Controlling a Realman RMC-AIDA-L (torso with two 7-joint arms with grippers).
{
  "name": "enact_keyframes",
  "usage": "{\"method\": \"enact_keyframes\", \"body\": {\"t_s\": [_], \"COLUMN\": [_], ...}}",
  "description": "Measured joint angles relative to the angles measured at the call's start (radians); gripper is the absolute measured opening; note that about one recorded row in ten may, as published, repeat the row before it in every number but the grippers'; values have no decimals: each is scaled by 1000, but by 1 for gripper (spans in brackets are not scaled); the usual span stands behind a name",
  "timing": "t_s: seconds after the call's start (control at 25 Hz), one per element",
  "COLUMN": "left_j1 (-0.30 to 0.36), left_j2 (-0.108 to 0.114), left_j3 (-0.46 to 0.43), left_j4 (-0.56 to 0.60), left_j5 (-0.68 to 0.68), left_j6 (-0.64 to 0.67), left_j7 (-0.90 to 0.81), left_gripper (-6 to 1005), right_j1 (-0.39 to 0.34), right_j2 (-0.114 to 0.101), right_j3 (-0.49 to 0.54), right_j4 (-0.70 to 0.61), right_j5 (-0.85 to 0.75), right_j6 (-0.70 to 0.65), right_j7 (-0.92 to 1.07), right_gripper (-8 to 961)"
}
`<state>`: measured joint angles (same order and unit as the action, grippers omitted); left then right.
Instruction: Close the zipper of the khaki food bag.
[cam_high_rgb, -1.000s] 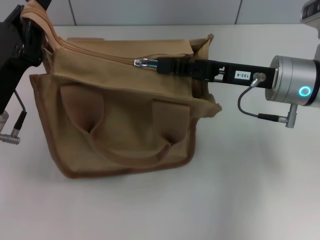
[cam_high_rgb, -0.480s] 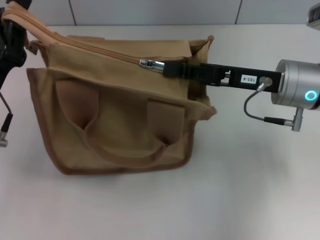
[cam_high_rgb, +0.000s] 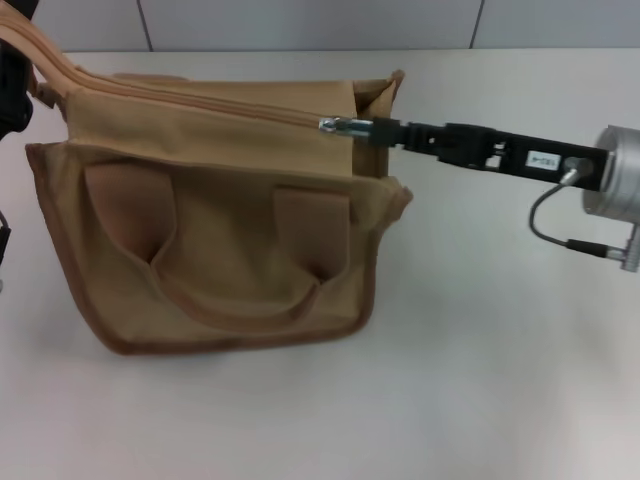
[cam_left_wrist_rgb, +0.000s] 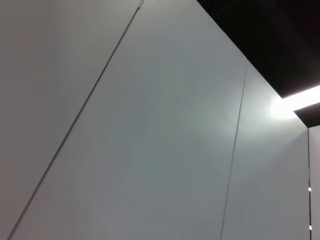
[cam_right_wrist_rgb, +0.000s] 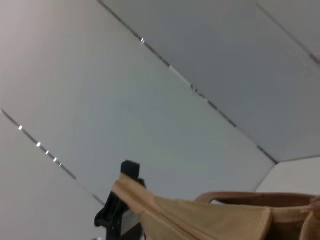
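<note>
Tan canvas everywhere: khaki food bag (cam_high_rgb: 215, 215) standing on the white table (cam_high_rgb: 480, 380), handles facing forward. Zipper (cam_high_rgb: 200, 100) running along the top panel, silver pull tab (cam_high_rgb: 338, 125) near the bag's right end. Right hand (cam_high_rgb: 375, 130) reaching in from the right, pressed together, pinching the pull tab. Left hand (cam_high_rgb: 12, 60) at the far left edge, holding up the bag's left end; fingers clamped on the fabric.

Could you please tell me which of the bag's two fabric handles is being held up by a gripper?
Neither handle; the left gripper holds up the left end of the khaki food bag's zipper strip; the near handle droops against the front panel.
</note>
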<state>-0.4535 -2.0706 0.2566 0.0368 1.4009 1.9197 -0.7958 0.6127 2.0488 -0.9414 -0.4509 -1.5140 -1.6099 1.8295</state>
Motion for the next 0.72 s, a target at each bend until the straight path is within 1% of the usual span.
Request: {"method": "enact_keyframes", "body": {"t_s": [0.12, 0.24, 0.28, 0.36, 0.4, 0.44, 0.48, 0.52, 0.6, 0.72], "left_j1": [1, 1, 1, 1, 1, 1, 1, 1, 2, 4], "left_j2": [0, 0, -1, -1, -1, -2, -2, -2, -3, -2], "left_j3": [-3, -3, 1, 2, 3, 4, 5, 5, 10, 17], "left_j4": [0, 0, 0, 0, 0, 0, 0, 0, 0, -4], "left_j5": [0, 0, 5, 5, 6, 7, 11, 11, 19, 26], "left_j6": [0, -2, -5, -7, -8, -9, -10, -10, -11, -15], "left_j7": [-1, -2, 0, 1, 1, 2, 3, 3, 5, 6], "left_gripper": [137, 139, 139, 141, 141, 142, 142, 143, 144, 146], "right_j1": [-18, -34, -41, -45, -53, -53, -62, -62, -69, -72], "right_j2": [-6, -2, 1, 2, 6, 6, 14, 14, 22, 25], "right_j3": [20, 64, 93, 106, 145, 145, 180, 180, 197, 201], "right_j4": [0, -1, 0, 2, 6, 6, 7, 7, 7, 6], "right_j5": [0, 0, 0, 1, 2, 2, 2, 2, 2, 2], "right_j6": [-12, -23, -27, -33, -70, -70, -111, -111, -134, -141], "right_j7": [-1, -7, -16, -28, -83, -83, -148, -148, -190, -213], "right_gripper": [3, 3, 3, 3, 3, 3, 3, 3, 3, 100]}}
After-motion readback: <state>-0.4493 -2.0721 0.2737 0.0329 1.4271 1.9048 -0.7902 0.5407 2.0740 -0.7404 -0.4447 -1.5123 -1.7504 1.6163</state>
